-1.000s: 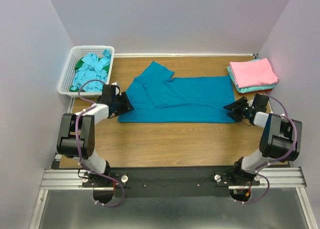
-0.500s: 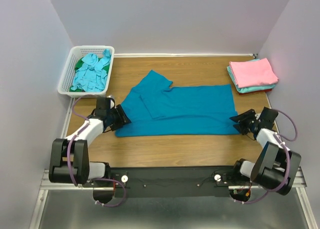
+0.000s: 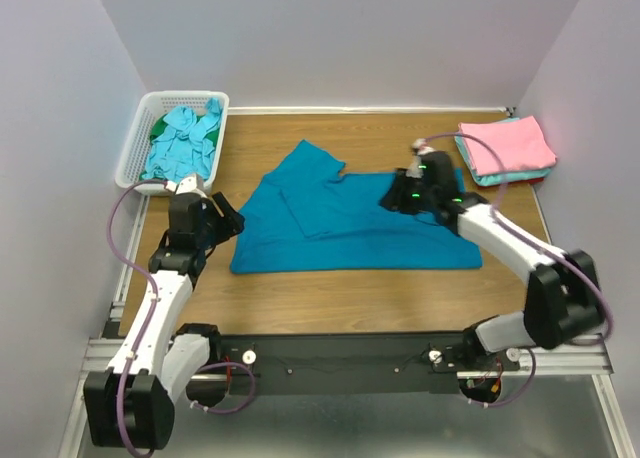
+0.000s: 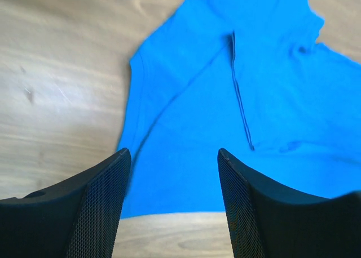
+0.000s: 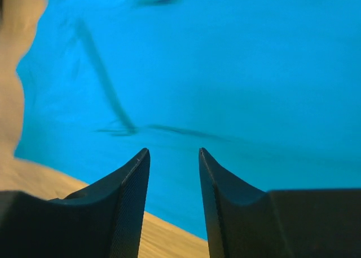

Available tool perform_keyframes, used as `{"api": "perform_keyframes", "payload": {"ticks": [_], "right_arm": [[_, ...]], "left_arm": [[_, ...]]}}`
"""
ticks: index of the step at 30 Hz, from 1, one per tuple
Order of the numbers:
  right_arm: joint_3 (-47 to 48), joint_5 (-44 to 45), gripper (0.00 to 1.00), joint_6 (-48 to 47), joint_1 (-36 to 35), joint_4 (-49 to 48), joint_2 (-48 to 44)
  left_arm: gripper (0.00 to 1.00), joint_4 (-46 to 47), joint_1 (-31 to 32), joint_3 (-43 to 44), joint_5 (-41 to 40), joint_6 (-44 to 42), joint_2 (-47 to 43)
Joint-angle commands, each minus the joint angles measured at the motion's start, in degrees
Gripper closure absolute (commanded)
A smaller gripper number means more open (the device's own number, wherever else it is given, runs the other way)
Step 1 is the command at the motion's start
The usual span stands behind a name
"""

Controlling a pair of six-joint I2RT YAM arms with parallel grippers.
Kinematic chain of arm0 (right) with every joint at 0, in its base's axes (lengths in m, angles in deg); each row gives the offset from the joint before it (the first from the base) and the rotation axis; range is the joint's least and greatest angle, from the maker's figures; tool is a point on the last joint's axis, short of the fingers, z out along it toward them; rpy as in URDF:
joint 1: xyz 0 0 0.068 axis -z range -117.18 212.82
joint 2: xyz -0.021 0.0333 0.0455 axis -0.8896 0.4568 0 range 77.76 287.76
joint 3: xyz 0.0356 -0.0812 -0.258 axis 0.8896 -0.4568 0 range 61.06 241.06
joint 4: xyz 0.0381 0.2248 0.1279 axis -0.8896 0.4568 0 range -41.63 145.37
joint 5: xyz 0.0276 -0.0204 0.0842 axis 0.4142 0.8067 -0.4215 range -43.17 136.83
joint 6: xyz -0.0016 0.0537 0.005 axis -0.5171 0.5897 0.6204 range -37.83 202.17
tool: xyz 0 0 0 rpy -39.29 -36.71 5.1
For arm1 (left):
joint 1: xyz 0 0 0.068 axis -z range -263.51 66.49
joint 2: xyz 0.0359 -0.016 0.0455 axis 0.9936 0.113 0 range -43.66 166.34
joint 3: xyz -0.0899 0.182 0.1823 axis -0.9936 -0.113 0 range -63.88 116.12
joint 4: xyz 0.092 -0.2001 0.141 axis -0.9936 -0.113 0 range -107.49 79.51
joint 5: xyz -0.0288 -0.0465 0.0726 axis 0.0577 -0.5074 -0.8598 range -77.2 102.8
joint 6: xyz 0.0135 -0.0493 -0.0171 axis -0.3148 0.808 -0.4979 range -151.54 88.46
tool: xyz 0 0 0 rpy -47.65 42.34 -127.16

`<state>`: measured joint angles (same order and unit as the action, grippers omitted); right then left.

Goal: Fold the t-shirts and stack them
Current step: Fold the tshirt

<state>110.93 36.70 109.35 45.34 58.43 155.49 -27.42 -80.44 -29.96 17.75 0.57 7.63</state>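
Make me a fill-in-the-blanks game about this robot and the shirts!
The spread-out t-shirt on the table is ____ in colour. The topmost folded shirt is ____. The crumpled shirts sit in a white ____. The left gripper and right gripper are both ____, holding nothing.

Missing words: blue, pink, basket, open.

Overhead camera looks down; wrist cameras closely share the t-shirt (image 3: pixel 345 233).
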Motion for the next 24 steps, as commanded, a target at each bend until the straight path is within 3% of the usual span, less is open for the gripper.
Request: {"api": "perform_keyframes", "payload": {"ticks": [1, 8, 15, 24], "right_arm": [[10.8, 9.9, 0.54, -9.6, -13.8, 4.0, 11.3], [25.5, 12.8, 0.63, -17.3, -27.8, 6.5, 27.0], [33.2, 13.0, 0.65, -21.0, -31.3, 8.7, 36.2], [36.2, 13.0, 0.65, -21.8, -34.7, 10.6, 40.5]], "left_arm": [[0.29, 2.2, -0.2, 1.7, -6.1, -5.6, -2.2], [0.29, 7.5, -0.1, -0.6, -7.8, -7.2, -3.2], [0.29, 9.2, -0.1, -0.5, -6.1, -7.1, 0.3], [0.29, 9.8, -0.1, -0.6, -5.7, -7.2, 1.4]]}}
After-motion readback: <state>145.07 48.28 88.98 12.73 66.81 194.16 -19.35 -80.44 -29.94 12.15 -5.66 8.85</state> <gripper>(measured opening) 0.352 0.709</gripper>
